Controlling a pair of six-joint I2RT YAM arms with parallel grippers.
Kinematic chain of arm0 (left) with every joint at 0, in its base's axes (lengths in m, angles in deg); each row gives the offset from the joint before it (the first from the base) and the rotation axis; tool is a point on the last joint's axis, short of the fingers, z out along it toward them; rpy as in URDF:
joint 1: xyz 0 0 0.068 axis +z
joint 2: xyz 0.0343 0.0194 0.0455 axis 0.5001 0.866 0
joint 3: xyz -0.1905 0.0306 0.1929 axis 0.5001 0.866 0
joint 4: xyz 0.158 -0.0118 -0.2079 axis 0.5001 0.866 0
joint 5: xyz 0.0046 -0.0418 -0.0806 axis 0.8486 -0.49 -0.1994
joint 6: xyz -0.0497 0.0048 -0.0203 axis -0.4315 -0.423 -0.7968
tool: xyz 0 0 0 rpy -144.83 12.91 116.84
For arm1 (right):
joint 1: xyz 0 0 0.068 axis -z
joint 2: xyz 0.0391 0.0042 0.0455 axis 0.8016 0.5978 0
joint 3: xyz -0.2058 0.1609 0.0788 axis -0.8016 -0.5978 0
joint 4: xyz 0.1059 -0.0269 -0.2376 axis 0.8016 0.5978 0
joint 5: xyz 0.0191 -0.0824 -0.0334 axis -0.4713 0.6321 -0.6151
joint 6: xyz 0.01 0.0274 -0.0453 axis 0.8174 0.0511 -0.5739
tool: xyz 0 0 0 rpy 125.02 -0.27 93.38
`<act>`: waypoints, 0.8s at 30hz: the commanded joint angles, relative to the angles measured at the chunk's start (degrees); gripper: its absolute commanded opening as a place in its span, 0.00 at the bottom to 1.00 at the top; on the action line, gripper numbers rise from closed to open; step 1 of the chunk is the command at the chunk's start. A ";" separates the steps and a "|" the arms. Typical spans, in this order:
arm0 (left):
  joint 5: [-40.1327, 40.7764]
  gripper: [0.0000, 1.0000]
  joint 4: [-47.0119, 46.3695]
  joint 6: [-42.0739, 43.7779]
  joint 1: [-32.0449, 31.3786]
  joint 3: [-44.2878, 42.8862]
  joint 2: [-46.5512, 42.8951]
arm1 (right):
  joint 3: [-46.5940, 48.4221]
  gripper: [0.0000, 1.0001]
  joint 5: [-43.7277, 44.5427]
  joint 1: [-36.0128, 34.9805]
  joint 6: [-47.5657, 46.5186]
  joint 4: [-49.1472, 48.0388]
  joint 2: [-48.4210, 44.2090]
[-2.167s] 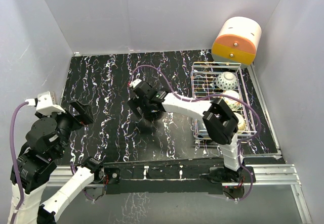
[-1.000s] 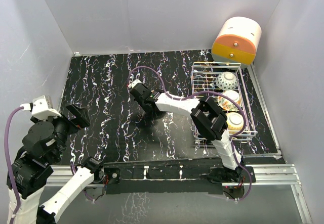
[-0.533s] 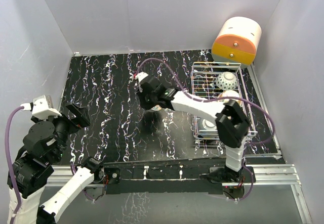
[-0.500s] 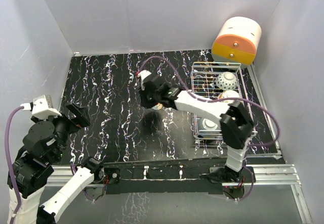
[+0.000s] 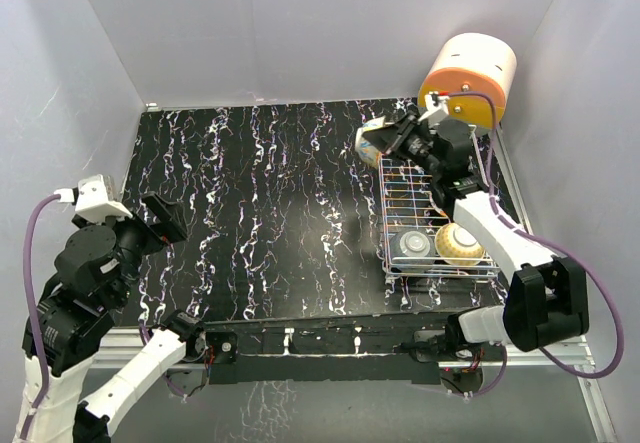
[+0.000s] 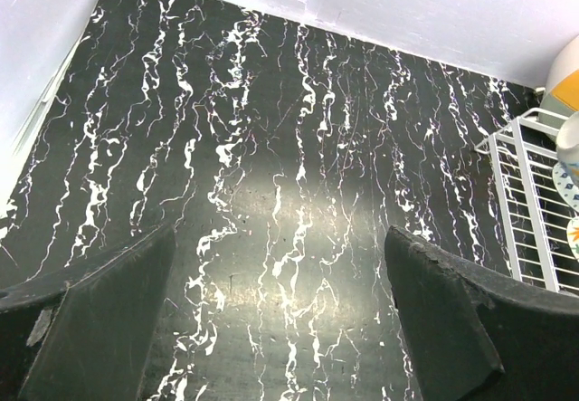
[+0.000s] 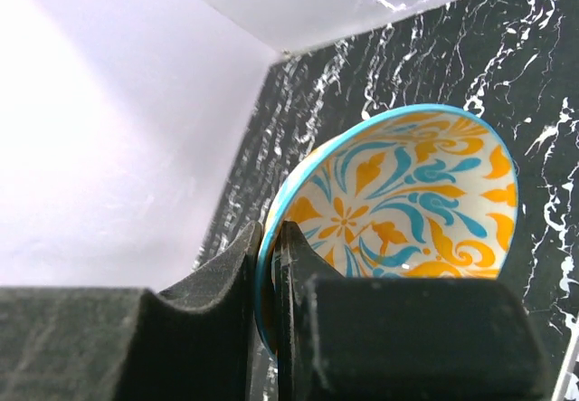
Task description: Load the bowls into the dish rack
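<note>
My right gripper [image 5: 390,143] is shut on the rim of an orange-and-blue floral bowl [image 5: 371,144], with one pad inside and one outside. It holds the bowl tilted in the air at the far left corner of the white wire dish rack [image 5: 437,268]. In the right wrist view the bowl [image 7: 416,202] faces the camera, and the gripper [image 7: 270,265] pinches its blue edge. Two bowls show in the rack's near end: a grey-blue one [image 5: 411,246] and a cream-yellow one [image 5: 460,244]. The right arm hides the rack's far right corner. My left gripper [image 5: 160,218] hangs open and empty over the table's left side [image 6: 280,329].
An orange-and-cream cylindrical box [image 5: 467,81] stands behind the rack at the back right corner. Pale walls close in the black marbled table [image 5: 260,193] on three sides. The rack's left edge [image 6: 529,211] shows at the right of the left wrist view.
The right arm has lifted the floral bowl from the middle of the table and swung it right and back to the rack's far left corner. The left arm barely moved.
</note>
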 commanded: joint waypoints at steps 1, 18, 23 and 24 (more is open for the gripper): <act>-1.06 0.97 -0.99 1.17 -0.24 -1.65 1.05 | -5.40 0.09 -7.22 8.33 13.52 -19.37 -2.51; -1.50 0.97 0.21 0.11 -0.25 -2.18 1.19 | -19.85 0.09 -4.62 19.12 33.59 -51.85 9.67; -1.94 0.97 0.32 -0.07 -0.24 -2.23 1.56 | -19.25 0.09 -1.35 18.91 33.86 -49.29 11.86; -1.90 0.97 0.49 -0.07 -0.25 -2.37 1.62 | -18.84 0.09 -0.22 18.83 33.32 -47.76 11.82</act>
